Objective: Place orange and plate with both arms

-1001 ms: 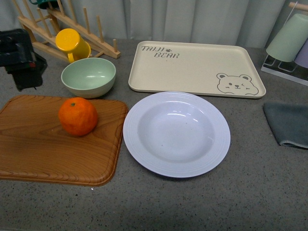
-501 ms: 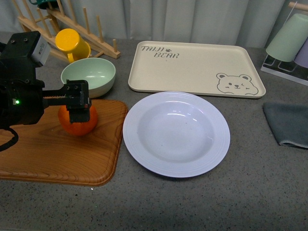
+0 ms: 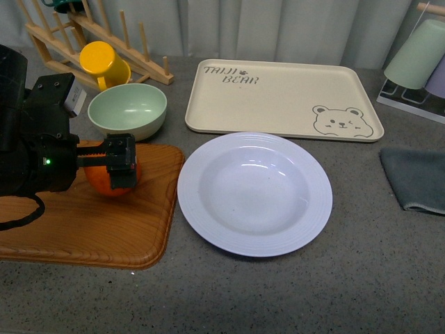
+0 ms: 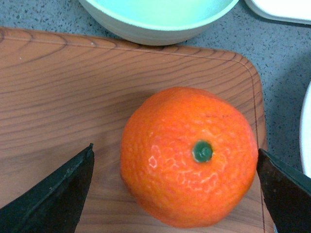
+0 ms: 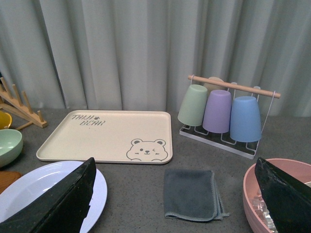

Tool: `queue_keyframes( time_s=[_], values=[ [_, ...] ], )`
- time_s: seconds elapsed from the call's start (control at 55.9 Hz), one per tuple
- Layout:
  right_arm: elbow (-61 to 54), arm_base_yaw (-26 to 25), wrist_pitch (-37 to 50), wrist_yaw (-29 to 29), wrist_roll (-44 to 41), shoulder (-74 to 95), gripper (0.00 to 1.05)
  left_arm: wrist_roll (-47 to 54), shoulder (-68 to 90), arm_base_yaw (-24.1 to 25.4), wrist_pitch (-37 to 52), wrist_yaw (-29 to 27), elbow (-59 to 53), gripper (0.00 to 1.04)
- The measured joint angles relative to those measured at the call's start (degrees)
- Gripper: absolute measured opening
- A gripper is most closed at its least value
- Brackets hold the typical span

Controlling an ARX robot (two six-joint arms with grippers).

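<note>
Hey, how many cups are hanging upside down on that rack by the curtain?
3: a green cup nearest the bear tray, a purple cup in the middle, a blue cup at the far end. A pale shape behind the first two may be a fourth.

The beige tray [image 3: 278,97] read "TAIJI BEAR" in dark letters at one corner, with a bear face drawn at the opposite corner.

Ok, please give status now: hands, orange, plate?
Left hand open, fingers either side of orange on wooden board. Right hand open, holding nothing. Plate empty, beside board.
</note>
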Motion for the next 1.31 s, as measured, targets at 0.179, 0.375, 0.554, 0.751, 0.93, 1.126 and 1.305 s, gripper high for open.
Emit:
queue_keyframes(
  time_s=[0.179,0.375,0.554,0.751,0.93,1.126,1.305],
  values=[
    [0.00,0.00,0.00,0.00,0.00,0.00,0.96,-0.66,0.15,-0.02,-0.02,0.70,0.15,0.75],
    [0.00,0.00,0.00,0.00,0.00,0.00,0.96,-1.73,-0.63,-0.46,-0.35,0.90,0.11,0.65],
    [0.00,0.00,0.00,0.00,0.00,0.00,0.96,-3.30,-4.59,-2.89,-1.14,0.81,0.00,0.65],
    [0.00,0.00,0.00,0.00,0.00,0.00,0.96,-7.41,-7.85,-11.61,-2.73,0.63,3.41,0.65],
    [0.00,0.00,0.00,0.00,0.00,0.00,0.96,-9.07,-3.74,-17.14,-3.54,0.55,7.39,0.64],
    [0.00,0.00,0.00,0.00,0.00,0.00,0.96,-9.44,2.54,-19.76,-4.79,0.22,10.12,0.64],
    [0.00,0.00,0.00,0.00,0.00,0.00,0.96,-9.44,6.36,-20.83,-4.90,-0.07,12.48,0.64]
  ],
)
